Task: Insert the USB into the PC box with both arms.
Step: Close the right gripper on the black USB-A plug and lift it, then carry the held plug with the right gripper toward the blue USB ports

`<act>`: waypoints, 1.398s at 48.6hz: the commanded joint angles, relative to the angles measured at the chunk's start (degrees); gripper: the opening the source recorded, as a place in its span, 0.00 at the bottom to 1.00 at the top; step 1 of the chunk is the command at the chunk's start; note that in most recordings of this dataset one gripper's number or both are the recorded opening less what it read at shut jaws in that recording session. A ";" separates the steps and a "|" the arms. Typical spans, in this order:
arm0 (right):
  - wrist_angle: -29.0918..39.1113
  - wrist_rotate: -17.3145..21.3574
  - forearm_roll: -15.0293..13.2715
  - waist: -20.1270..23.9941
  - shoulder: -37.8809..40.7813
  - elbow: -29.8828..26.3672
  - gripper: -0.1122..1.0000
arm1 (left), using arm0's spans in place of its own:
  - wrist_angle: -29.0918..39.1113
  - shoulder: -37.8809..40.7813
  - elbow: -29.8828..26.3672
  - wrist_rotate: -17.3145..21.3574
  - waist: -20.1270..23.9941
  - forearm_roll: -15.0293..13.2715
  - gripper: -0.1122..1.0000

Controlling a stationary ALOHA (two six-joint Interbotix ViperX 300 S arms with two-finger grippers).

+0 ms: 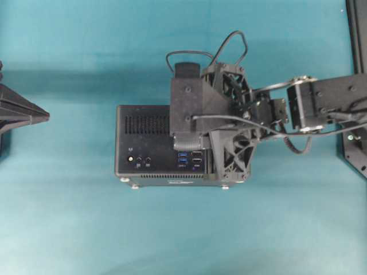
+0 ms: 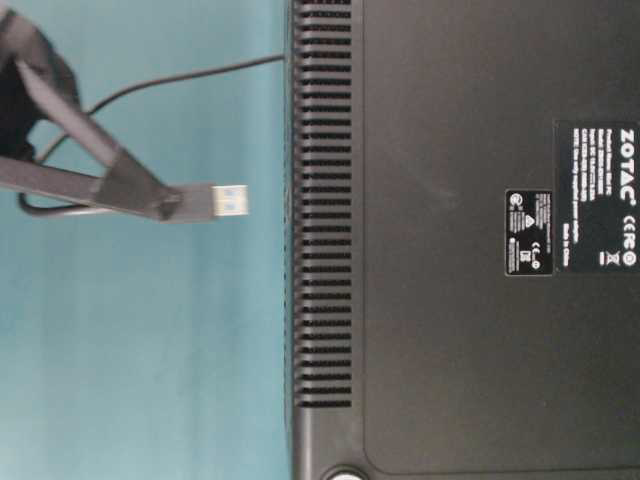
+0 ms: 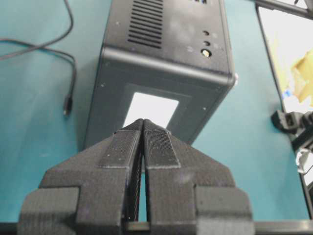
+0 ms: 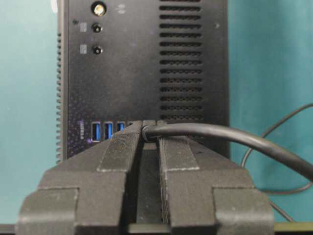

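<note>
The PC box (image 1: 143,143) is a black case lying with its port face up, blue ports (image 1: 182,159) near the middle. My right gripper (image 4: 149,125) is shut on the USB plug, whose black cable (image 4: 220,134) leaves the jaws to the right. It hovers just above the port face near the blue ports (image 4: 108,131). In the table-level view the USB plug (image 2: 225,200) with its grey metal tip is a small gap away from the PC box (image 2: 450,250). My left gripper (image 3: 143,122) is shut and empty, in front of the box's end (image 3: 146,110), and sits at the far left overhead (image 1: 34,114).
The slack cable (image 1: 189,54) loops on the teal table behind the box and to the left in the left wrist view (image 3: 68,73), where its other end (image 3: 67,105) lies. A black frame (image 1: 358,28) stands at the right edge.
</note>
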 commanded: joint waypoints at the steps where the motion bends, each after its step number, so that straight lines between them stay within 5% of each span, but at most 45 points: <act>1: -1.23 0.53 -0.26 0.35 -0.62 0.00 0.18 | -0.44 0.26 -0.79 -0.09 0.00 0.18 0.10; 13: -2.55 0.62 -0.44 0.44 -0.53 1.41 0.18 | -0.44 0.26 -0.70 -0.18 0.00 0.18 0.10; 30: -3.34 4.57 -4.57 0.44 -0.35 2.81 0.18 | -0.44 0.26 -0.44 -0.18 0.00 0.18 0.10; 68: -2.90 7.82 -4.57 2.90 -0.26 2.90 0.18 | -0.62 0.26 0.00 -0.26 0.00 0.18 0.10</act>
